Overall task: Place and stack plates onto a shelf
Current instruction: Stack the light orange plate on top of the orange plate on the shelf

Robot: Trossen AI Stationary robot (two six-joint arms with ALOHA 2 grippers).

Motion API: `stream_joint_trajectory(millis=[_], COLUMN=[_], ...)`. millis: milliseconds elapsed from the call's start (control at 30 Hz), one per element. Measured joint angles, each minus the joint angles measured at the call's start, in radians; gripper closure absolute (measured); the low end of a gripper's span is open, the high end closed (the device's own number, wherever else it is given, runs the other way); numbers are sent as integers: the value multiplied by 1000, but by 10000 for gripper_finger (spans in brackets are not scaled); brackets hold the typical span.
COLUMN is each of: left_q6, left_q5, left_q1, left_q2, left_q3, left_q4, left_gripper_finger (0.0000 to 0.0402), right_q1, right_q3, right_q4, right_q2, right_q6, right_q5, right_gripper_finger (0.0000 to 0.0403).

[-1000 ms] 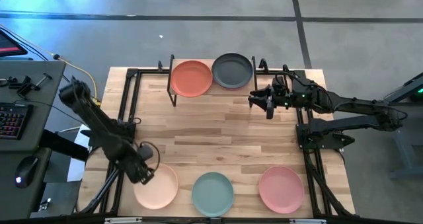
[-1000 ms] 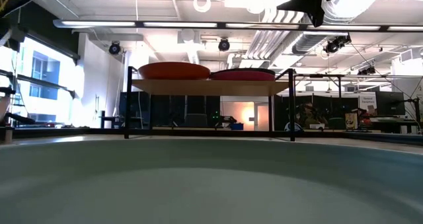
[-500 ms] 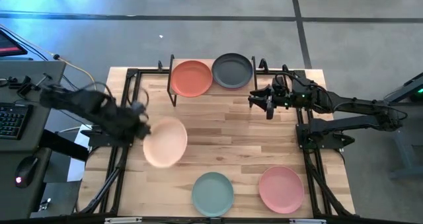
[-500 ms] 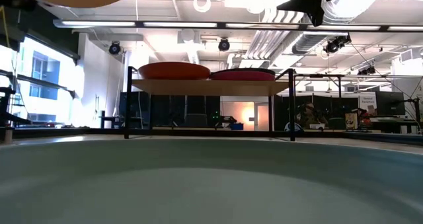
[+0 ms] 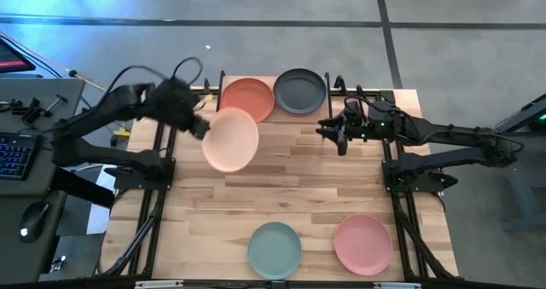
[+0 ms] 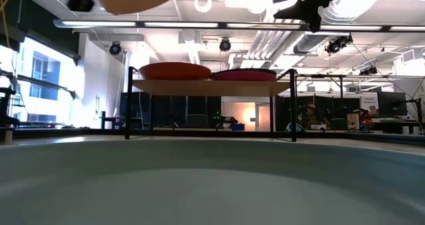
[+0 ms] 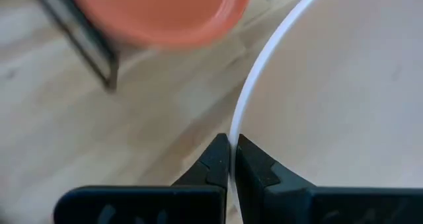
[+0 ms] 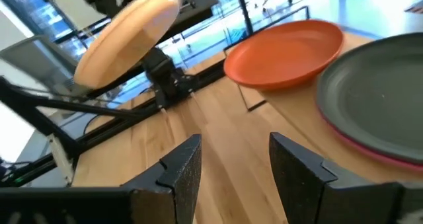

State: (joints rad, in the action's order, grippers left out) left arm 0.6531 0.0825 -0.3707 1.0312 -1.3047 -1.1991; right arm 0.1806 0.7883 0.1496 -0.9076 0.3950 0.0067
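My left gripper (image 5: 203, 127) is shut on the cream peach plate (image 5: 232, 140), which it holds in the air just in front of the shelf (image 6: 206, 87). The terracotta orange plate (image 5: 247, 100) lies on the shelf's left half. The dark grey plate (image 5: 300, 91) lies on its right half, on top of a magenta pink plate (image 8: 370, 156). The pale teal plate (image 5: 275, 246) and the salmon pink plate (image 5: 363, 244) lie on the table near its front edge. My right gripper (image 5: 334, 135) is open and empty, in the air right of the shelf. My left gripper pinches the cream plate's rim (image 7: 239, 121) between its two fingers, one on each face. The fingers come from the table's left, at the plate's left edge. The plate is lifted clear and tilted, as the right wrist view (image 8: 125, 32) shows.
Black frame rails (image 5: 162, 153) run along the table's left and right sides. The shelf's black leg (image 7: 92, 52) stands close to the held plate. Bare wood lies at the table's middle (image 5: 299, 178).
My left gripper has lifted the cream plate off the table's near left corner. It has carried the plate up, toward the far edge and to the right, up to the shelf's front. The plate now hangs clear and tilted.
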Motion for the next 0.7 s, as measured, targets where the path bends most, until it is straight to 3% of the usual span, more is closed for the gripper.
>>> stream_joint_trajectory(millis=[333, 700], left_q6=[-299, -430], left_q5=[179, 186], left_q1=[-339, -483], left_q2=[300, 580], left_q3=[-216, -391], left_q4=[41, 34], left_gripper_finger=[401, 401], right_q1=[0, 0], right_q3=[0, 0], right_q4=[-5, -8], right_q2=[-2, -2], right_q6=[24, 79], right_q5=[-70, -71], right_gripper_finger=[245, 245])
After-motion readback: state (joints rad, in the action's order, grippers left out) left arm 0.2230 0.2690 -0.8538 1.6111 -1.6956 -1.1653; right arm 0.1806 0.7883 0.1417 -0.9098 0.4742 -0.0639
